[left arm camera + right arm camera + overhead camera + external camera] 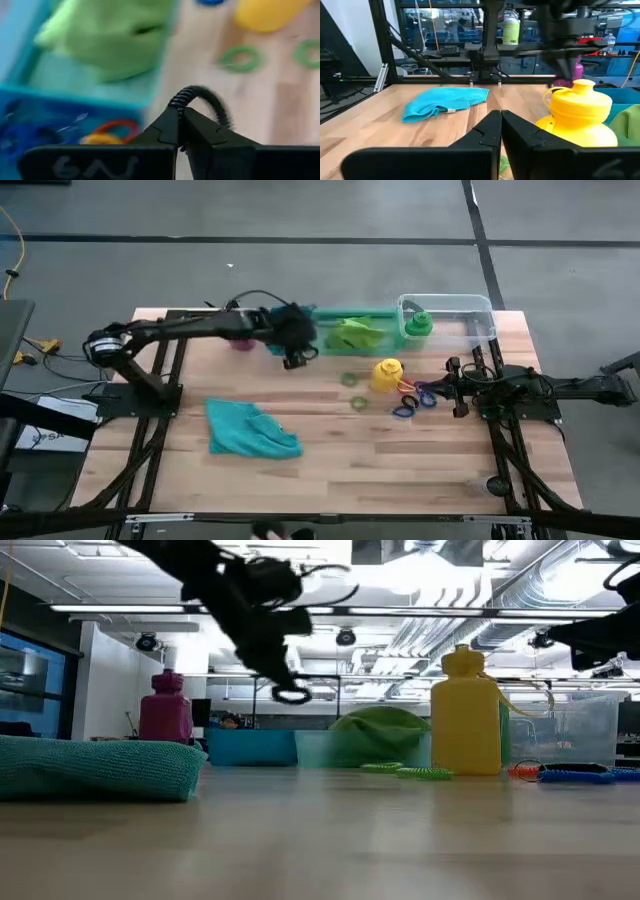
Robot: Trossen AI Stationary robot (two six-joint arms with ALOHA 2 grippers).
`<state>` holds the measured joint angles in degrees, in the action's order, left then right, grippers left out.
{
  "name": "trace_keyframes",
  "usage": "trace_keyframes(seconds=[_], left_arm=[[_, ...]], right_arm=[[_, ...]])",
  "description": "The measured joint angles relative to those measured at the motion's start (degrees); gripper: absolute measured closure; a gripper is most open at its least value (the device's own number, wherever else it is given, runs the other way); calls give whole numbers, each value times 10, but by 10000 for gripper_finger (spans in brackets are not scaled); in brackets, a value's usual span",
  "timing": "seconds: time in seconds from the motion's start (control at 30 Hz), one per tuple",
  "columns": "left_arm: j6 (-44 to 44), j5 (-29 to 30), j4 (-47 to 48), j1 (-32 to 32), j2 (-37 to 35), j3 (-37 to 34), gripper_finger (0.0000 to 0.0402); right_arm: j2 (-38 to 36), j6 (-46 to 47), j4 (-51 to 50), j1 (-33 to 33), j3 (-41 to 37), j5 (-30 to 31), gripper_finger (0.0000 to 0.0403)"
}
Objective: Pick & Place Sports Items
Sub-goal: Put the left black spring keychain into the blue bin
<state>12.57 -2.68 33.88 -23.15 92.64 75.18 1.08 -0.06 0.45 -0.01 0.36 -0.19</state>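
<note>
I had the left gripper (296, 361) above the table at upper centre of the high view, jaws clamped on a dark ring (202, 100) near the blue bin (30, 107). Already binned, by my reading: the lime-green cloth (355, 332) and green bottle (417, 324). Still out were the teal cloth (250, 430), yellow bottle (386, 374), purple bottle (166, 707) and loose rings (352, 391); the right gripper (456, 387) waited at right, jaws together.
</note>
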Motion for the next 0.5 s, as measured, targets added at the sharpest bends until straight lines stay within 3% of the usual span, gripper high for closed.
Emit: trace_keyframes(seconds=[0.27, 0.5], left_arm=[[103, 0, 13, -89, 0, 0, 401], [163, 0, 8, -128, 0, 0, 401]], right_arm=[[0, 0, 0, 0, 0, 0, 403], [0, 0, 0, 0, 0, 0, 403]])
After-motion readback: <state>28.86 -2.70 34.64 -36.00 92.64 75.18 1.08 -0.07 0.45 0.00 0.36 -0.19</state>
